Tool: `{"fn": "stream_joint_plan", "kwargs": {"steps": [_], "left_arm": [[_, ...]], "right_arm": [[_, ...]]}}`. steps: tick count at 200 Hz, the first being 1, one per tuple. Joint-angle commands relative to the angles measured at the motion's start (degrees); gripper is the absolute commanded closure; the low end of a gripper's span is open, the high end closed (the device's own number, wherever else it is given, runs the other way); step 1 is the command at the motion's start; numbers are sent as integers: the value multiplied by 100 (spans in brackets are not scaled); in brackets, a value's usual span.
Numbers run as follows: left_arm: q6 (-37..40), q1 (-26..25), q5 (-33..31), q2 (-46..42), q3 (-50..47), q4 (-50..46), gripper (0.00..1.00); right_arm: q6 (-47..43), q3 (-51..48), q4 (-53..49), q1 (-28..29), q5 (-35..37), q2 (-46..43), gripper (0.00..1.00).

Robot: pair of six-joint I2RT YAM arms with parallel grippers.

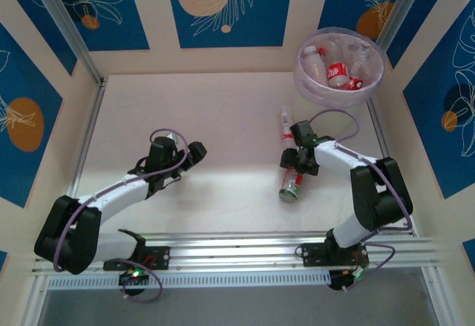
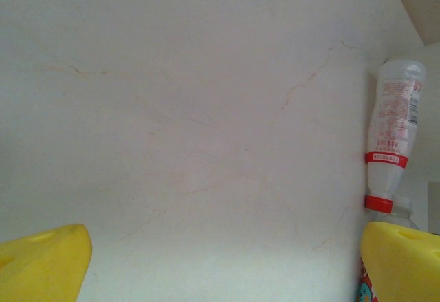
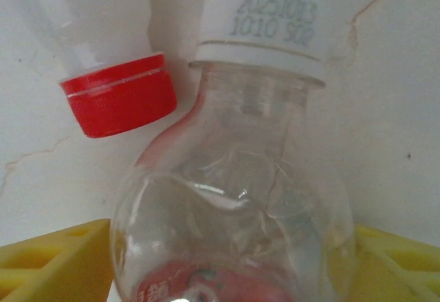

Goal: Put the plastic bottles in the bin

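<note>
My left gripper (image 1: 194, 153) gapes wide and empty over the pale table (image 1: 223, 111). My right gripper (image 3: 232, 261) straddles a crumpled clear white-capped plastic bottle (image 3: 240, 192) lying beside a red-capped bottle (image 3: 117, 95); I cannot tell whether it is gripping. More red-labelled bottles (image 1: 338, 70) lie in the round translucent pinkish bin (image 1: 338, 97), far right.

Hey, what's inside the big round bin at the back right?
Inside the bin lie several clear bottles, at least one red-labelled, with red and white caps showing. They overlap, so the exact count and anything beneath them cannot be seen.
</note>
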Motion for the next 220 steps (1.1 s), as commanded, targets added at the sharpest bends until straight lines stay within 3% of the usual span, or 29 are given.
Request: {"fn": "stream_joint_plan", "kwargs": {"steps": [1,79,121,151,175,220], "left_arm": [[90,37,-45,-133,9,-69,0],[69,45,-30,-138,18,-51,0],[69,39,-20,-134,62,-69,0],[83,37,-3,-85,129,-70,0],[64,35,46,-51,134,-19,0],[56,37,56,-130,122,-74,0]], "right_arm": [[73,54,174,-2,85,17,25],[-56,-22,-147,103,383,-706,43],[-367,219,-591,315,144,-1462,45],[-991,873,-752,481,-586,-2163,45],[-1505,1760,-876,408,-725,-2447,45],[-2223,3518,-422,-330,-1075,-2190,46]]}}
